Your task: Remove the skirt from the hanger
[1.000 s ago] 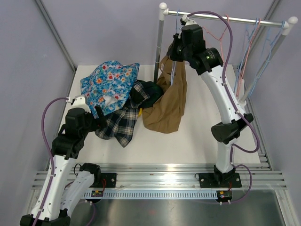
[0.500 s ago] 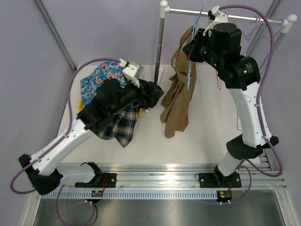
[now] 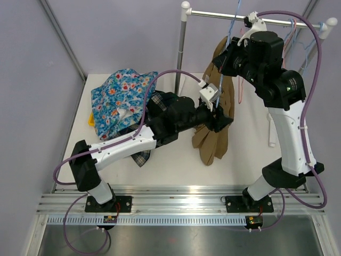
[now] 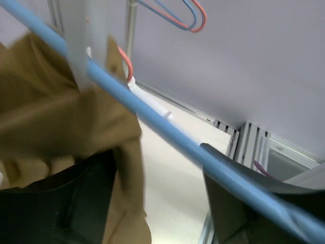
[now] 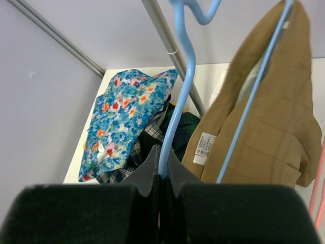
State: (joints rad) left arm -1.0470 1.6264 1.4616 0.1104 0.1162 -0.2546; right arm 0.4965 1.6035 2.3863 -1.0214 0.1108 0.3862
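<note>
The tan skirt (image 3: pixel 211 143) hangs over a light-blue wire hanger (image 3: pixel 229 36) held up in front of the rail. My right gripper (image 3: pixel 228 57) is shut on the hanger's neck (image 5: pixel 177 101), and the skirt (image 5: pixel 274 137) drapes to the right of it with a white label showing. My left gripper (image 3: pixel 219 120) reaches across to the skirt's middle. In the left wrist view the hanger's bar (image 4: pixel 152 119) runs diagonally over my left gripper (image 4: pixel 160 173). Its jaws stand apart. Skirt cloth (image 4: pixel 56 117) lies against the left finger (image 4: pixel 66 203), and bare table shows in the gap.
A blue floral garment (image 3: pixel 120 98) and a dark tartan garment (image 3: pixel 139 144) lie piled at the table's back left. The metal rail (image 3: pixel 277 22) on its post (image 3: pixel 180 53) carries more pink and blue wire hangers (image 3: pixel 292 29). Grey walls close in both sides.
My left arm swung from the near left across the table to the skirt, and its jaws narrowed. My right arm carried hanger and skirt up and to the right.
</note>
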